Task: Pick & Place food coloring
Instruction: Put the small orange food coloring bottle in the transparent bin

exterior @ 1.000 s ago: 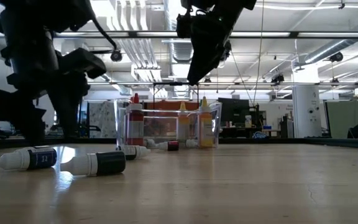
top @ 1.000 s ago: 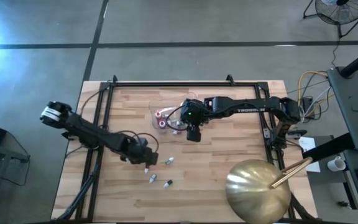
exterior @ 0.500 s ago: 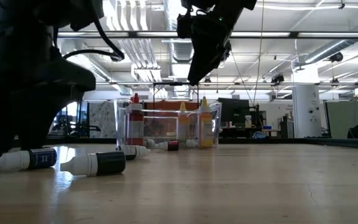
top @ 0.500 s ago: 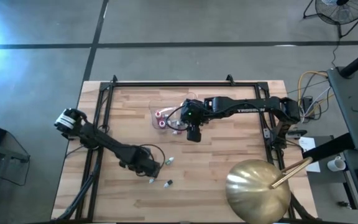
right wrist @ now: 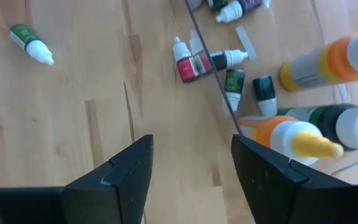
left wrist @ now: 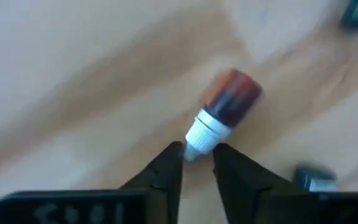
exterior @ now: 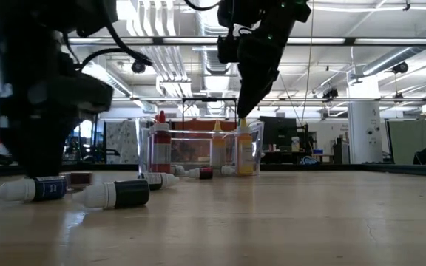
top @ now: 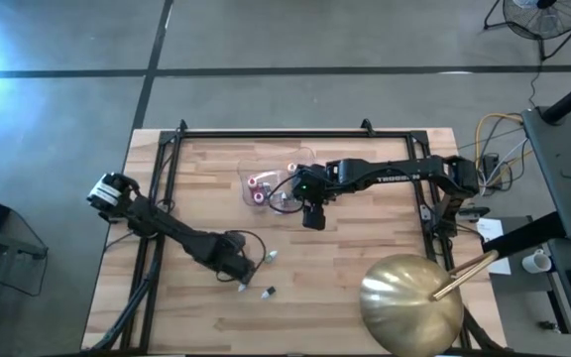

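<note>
Down at the near-left part of the desk (top: 365,238), the left pincer (left wrist: 197,158) is low over the wood, its two dark fingers nearly together and pinching the white tip of a small dropper bottle (left wrist: 225,106) with a dark reddish body. The bottle lies on its side on the boards, cap end between the fingers.

From above, that left pincer (top: 238,266) sits among loose food coloring bottles: one (top: 269,256) just beside it, another (top: 243,287) and a darker one (top: 267,293) a little nearer the desk's front edge. At table height two of them, a blue-labelled one (exterior: 32,188) and a dark-bodied one (exterior: 113,194), lie flat with white caps.

Over to the clear plastic tub (top: 266,183) near mid-desk: inside stand taller bottles, a red-capped one (exterior: 161,144) and yellow-orange ones (exterior: 242,148), with small bottles lying about its base (exterior: 198,174).

The right pincer (right wrist: 191,162) hovers above the tub's edge, fingers half apart, gripping nothing. Its camera shows the tub wall, orange-and-white bottles (right wrist: 319,65) inside, little green, red and dark droppers (right wrist: 188,62) by it, and one green one (right wrist: 30,42) alone on the wood.

The gold dome (top: 411,303) sits at the near-right corner.
</note>
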Available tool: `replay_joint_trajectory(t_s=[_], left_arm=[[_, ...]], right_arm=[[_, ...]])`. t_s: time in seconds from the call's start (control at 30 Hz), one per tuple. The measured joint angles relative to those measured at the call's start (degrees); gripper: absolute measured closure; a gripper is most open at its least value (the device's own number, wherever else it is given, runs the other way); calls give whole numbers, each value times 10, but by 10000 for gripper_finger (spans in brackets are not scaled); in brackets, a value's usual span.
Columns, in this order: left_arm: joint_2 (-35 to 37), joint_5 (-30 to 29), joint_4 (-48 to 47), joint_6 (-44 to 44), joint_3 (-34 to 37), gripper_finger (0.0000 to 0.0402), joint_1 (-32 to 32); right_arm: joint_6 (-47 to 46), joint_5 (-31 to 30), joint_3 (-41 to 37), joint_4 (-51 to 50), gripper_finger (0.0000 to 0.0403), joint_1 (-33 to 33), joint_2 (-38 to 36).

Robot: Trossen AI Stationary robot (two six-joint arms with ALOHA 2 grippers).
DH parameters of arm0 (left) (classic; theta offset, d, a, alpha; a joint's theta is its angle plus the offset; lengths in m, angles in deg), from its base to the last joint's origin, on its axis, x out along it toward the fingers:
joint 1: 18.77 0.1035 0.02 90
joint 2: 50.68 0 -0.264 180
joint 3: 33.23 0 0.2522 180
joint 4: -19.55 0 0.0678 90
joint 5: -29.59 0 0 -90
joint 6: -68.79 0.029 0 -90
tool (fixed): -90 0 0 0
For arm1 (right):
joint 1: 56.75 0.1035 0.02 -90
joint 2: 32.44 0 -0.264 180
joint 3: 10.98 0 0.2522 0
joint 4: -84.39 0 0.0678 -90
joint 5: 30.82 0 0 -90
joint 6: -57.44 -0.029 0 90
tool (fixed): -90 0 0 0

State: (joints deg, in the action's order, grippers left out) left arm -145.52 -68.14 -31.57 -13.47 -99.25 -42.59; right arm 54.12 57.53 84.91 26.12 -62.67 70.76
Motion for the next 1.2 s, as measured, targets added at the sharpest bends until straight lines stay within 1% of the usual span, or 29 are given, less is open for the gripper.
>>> replay_joint_trajectory(t_s=[0.13, 0.23, 0.3, 0.4, 0.47, 0.53, 0.7, 0.77, 0.87, 0.97, 1.13, 1.2], left_arm=[[0, -47, 9, 46, 1, 368, 13], [8, -43, -3, 81, 2, 388, 14], [21, -35, -11, 101, 2, 392, 18], [55, -31, -1, 134, 2, 390, 33], [80, -29, 3, 148, 2, 381, 49], [105, -37, 2, 151, 2, 362, 70], [141, -47, 1, 144, 22, 284, 135], [143, -35, -1, 128, 33, 254, 150], [137, 7, -1, 120, 39, 223, 157], [125, 26, 8, 128, 39, 208, 147], [91, 23, 11, 122, 39, 206, 145], [73, 23, 26, 128, 39, 207, 146]], right_arm=[[-4, 0, -3, -2, 193, 0, -2], [-8, 0, -3, -3, 193, 0, -13], [-8, -4, -3, -3, 193, -1, -24], [-7, -35, -3, -2, 193, -2, -38], [-6, -50, -3, -2, 193, -3, -44], [-6, -58, -3, -2, 193, -5, -48], [-24, -59, -3, -3, 193, -8, -49], [-30, -59, -3, -2, 193, -8, -49], [-40, -59, -7, -3, 193, -7, -49], [-42, -59, -12, -2, 193, -7, -49], [-56, -59, -26, -2, 193, -8, -49], [-59, -59, -30, -1, 193, -7, -49]])
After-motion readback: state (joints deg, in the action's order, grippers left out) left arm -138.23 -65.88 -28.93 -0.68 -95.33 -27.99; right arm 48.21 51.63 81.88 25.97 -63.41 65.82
